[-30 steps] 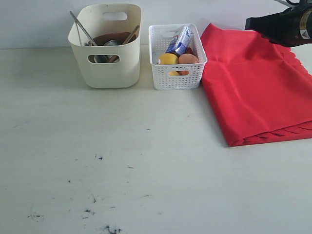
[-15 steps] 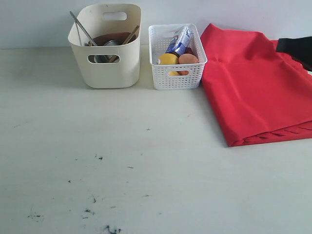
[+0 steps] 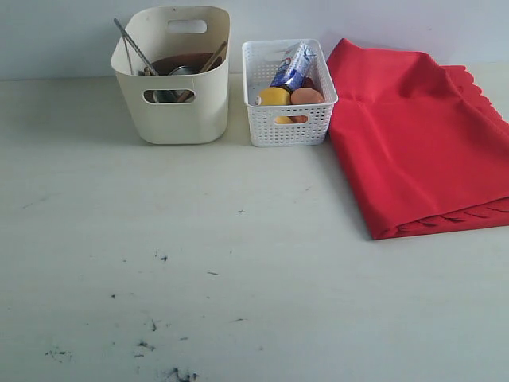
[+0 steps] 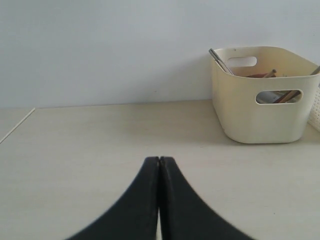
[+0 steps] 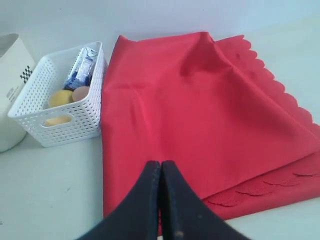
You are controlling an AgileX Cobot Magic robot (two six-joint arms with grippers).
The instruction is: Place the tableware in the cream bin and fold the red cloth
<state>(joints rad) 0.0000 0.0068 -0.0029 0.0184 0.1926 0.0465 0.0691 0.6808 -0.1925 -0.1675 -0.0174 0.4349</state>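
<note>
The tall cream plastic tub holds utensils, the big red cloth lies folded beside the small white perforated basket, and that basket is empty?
Not empty: the exterior view shows the small white perforated basket holding a yellow lemon, a brown egg and a blue-and-white carton. The tall cream plastic tub and big red cloth are as you say.

Bright, even, diffuse light; faint soft shadows at the cream bin (image 3: 183, 123) and red cloth (image 3: 413, 143) edges.
</note>
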